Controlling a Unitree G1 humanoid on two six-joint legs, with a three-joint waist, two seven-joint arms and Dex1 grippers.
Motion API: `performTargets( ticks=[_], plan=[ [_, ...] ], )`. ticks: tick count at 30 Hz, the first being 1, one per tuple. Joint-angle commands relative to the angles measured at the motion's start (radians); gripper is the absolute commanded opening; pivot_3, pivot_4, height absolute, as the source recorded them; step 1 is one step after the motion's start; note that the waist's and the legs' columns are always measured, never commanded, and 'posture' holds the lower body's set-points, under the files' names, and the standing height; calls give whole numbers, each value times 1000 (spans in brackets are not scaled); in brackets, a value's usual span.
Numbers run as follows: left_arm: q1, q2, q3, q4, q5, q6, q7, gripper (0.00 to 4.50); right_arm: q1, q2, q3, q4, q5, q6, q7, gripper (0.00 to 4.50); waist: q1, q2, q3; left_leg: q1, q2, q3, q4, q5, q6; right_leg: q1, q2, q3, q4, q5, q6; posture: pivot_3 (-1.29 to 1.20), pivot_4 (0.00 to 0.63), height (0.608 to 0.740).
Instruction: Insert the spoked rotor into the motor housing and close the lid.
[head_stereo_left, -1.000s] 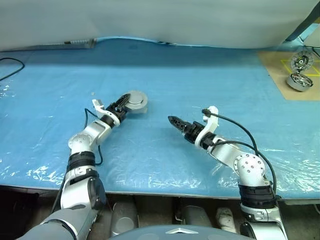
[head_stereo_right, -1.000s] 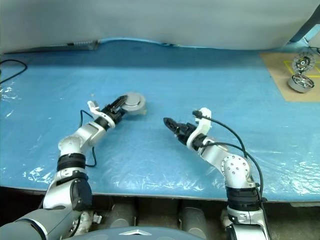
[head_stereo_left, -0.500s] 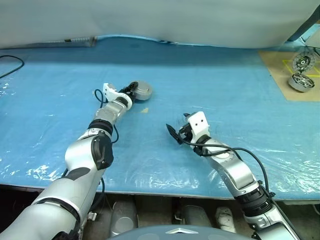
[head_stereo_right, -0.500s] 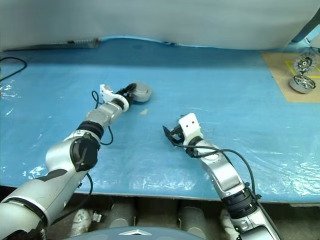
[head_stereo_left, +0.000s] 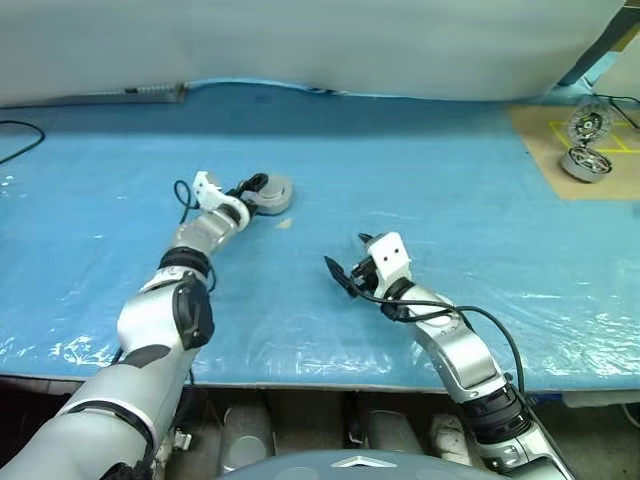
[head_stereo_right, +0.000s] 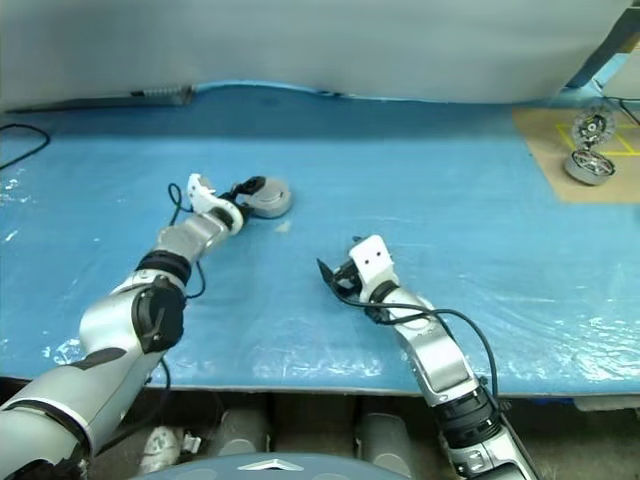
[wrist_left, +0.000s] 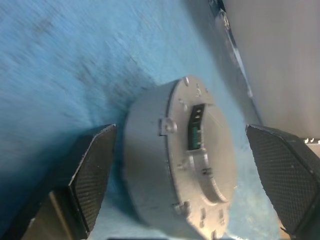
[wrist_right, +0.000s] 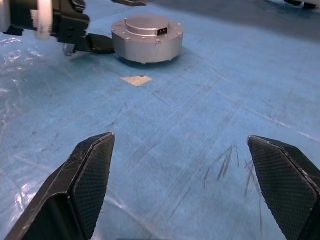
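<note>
The motor housing (head_stereo_left: 270, 194) sits on the blue bench (head_stereo_left: 420, 180), on the left side toward the back, and its lid (wrist_right: 146, 22) is down on top, plain grey side up, with a small dark slot in its raised middle part. The left gripper (head_stereo_left: 252, 188) is right at the housing; in the left wrist view its jaws stand wide open, one finger (wrist_left: 93, 172) on each side of the round body, and I see a gap between the fingers and the metal, so it grips nothing. A small pale scrap (head_stereo_left: 284, 223) lies on the bench just beside the housing. The right gripper (head_stereo_left: 338, 275) is near the middle of the bench, well apart from the housing, pointing toward the left; its jaws are also wide open and empty. Far at the right back corner, on a brown board (head_stereo_left: 545, 150), two small silver round parts (head_stereo_left: 583, 146) rest near each other.
</note>
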Motion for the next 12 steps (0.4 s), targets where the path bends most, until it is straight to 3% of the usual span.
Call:
performTargets(
  ticks=[1, 4, 7, 12],
  plan=[
    [166, 52, -85, -167, 78, 95, -45, 4468, 2, 13, -26, -33, 13, 2, 24, 4500, -1, 2, -1, 0, 0, 0, 0, 0, 0, 0, 0, 0, 0, 0, 0, 0, 150, 740],
    [342, 60, -183, -493, 105, 83, -134, 4468, 15, 30, -46, -29, 26, -20, 42, 4500, -7, 3, -2, 1, 1, 2, -1, 0, 0, 0, 0, 1, 0, 3, -7, 0, 150, 740],
    [501, 41, -247, -770, 151, -58, -175, 4468, 42, 51, -87, -26, 23, -66, 31, 4500, -5, 3, -2, -4, 1, 2, -2, 0, 1, -3, -1, 0, 0, 3, -9, 0, 150, 740],
    [667, 3, -315, -988, 274, -300, -161, 4468, 91, 69, -150, -40, 28, -88, 29, 4500, 6, 3, -2, -11, 1, 2, -1, 0, 1, -12, -1, -1, -1, 3, -10, 0, 150, 740]
  ],
)
